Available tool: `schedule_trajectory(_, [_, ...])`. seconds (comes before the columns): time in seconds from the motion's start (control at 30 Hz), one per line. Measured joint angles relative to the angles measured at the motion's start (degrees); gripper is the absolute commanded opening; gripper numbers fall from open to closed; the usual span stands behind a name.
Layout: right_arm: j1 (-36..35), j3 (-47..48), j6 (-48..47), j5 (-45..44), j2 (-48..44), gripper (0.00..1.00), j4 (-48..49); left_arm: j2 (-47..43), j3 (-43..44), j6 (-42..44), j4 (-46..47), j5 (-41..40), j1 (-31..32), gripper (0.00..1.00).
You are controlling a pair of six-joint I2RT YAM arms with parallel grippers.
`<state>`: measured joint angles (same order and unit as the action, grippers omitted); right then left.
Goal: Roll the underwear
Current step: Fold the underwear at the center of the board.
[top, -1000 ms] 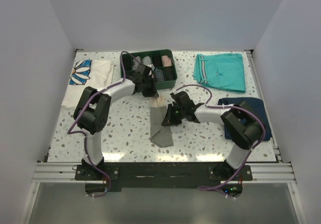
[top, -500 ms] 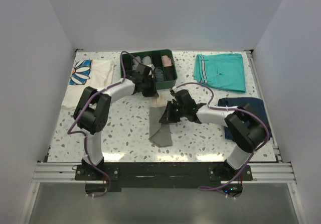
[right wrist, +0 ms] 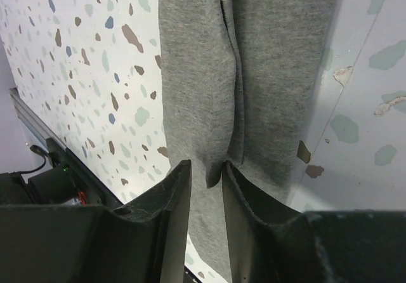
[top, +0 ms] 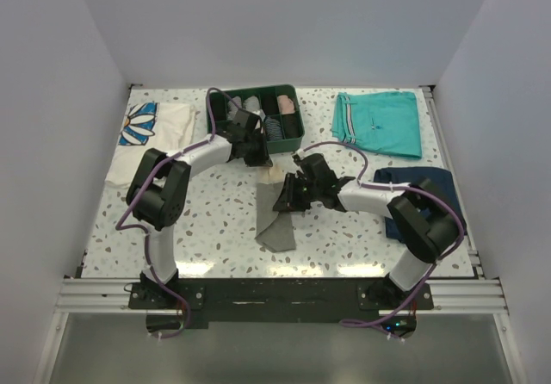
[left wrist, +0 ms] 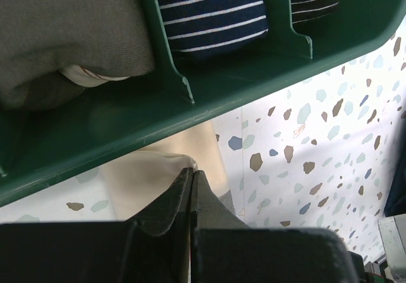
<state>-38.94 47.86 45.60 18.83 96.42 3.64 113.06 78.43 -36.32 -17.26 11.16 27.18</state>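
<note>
The underwear (top: 275,220) lies near the middle of the speckled table (top: 215,220) as a long, narrow grey strip. It runs from just in front of the green tray (top: 286,143) towards the arm bases, and its far end is a pale beige band. The left pincer (top: 259,158) sits at that beige end, right beside the tray's near wall. In the left wrist view its jaws are pressed together with the beige cloth at their tips, so it appears to be pinching the band. The right pincer (top: 287,200) is lower down the strip, over the grey part. In the right wrist view its jaws stand a little apart on either side of a raised lengthwise fold in the cloth. Whether the pads touch that fold I cannot tell. The strip looks folded over on itself along its length, with one layer overlapping the other. Inside the tray, behind the left pincer, sit a navy roll with white stripes (left wrist: 212,10) and a grey bundle (left wrist: 70,29) in neighbouring compartments. Teal shorts (top: 379,123) lie flat at the far right, and a navy folded garment (top: 405,176) lies nearer on the right, partly under the right arm. A white shirt with a daisy print (top: 155,130) lies at the far left.
</note>
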Motion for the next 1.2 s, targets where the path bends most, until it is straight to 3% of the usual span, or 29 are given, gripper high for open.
schedule_trajectory(0.53, [0.0, 0.2, -1.0, 0.0, 3.4, 0.32, -0.4, 0.0, 0.0, 0.0, 0.0, 0.0, 0.0, 0.0])
schedule_trajectory(0.67, [0.0, 0.4, -1.0, 0.7, 4.1, 0.27, 0.5, 0.0, 0.0, 0.0, 0.0, 0.0, 0.0, 0.0])
schedule_trajectory(1.03, [0.0, 0.8, 0.2, 2.4, 6.1, 0.0, 2.5, 0.0, 0.0, 0.0, 0.0, 0.0, 0.0, 0.0])
schedule_trajectory(1.2, [0.0, 0.8, 0.9, 3.4, 6.1, 0.0, 3.5, 0.0, 0.0, 0.0, 0.0, 0.0, 0.0, 0.0])
